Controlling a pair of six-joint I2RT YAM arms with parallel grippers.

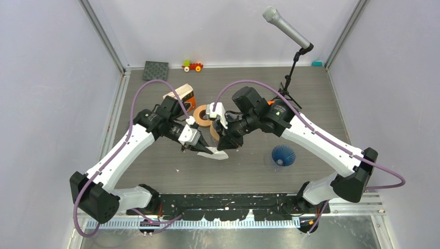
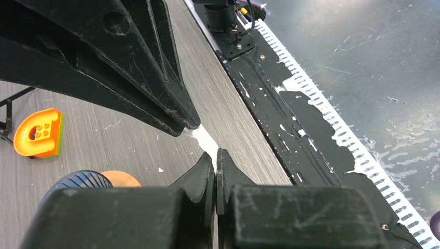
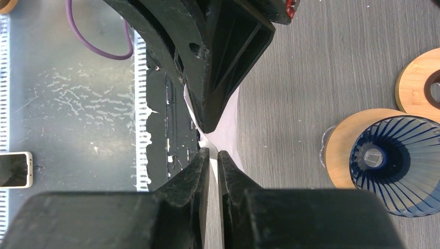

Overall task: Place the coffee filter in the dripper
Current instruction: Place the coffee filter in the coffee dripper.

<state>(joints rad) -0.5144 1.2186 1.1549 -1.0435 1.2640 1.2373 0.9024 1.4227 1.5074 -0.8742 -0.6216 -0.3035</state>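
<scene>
The white paper coffee filter [image 1: 220,155] is held well above the table's middle, pinched from both sides. My left gripper [image 1: 206,151] is shut on its left edge; in the left wrist view the filter [image 2: 207,140] sticks out past the closed tips [image 2: 215,153]. My right gripper [image 1: 224,147] is shut on the other edge; in the right wrist view the paper [image 3: 228,129] runs between its fingers [image 3: 214,154]. A blue ribbed dripper [image 1: 283,155] stands to the right of both grippers. Another shows on a wooden base in the right wrist view [image 3: 397,166] and partly in the left wrist view [image 2: 72,181].
Wooden rings [image 1: 201,115] lie just behind the grippers, with an orange-and-white box [image 1: 181,96] behind them. A microphone on a stand [image 1: 288,28] rises at the back right. A black mat [image 1: 155,70] and a small toy [image 1: 192,66] sit by the back wall.
</scene>
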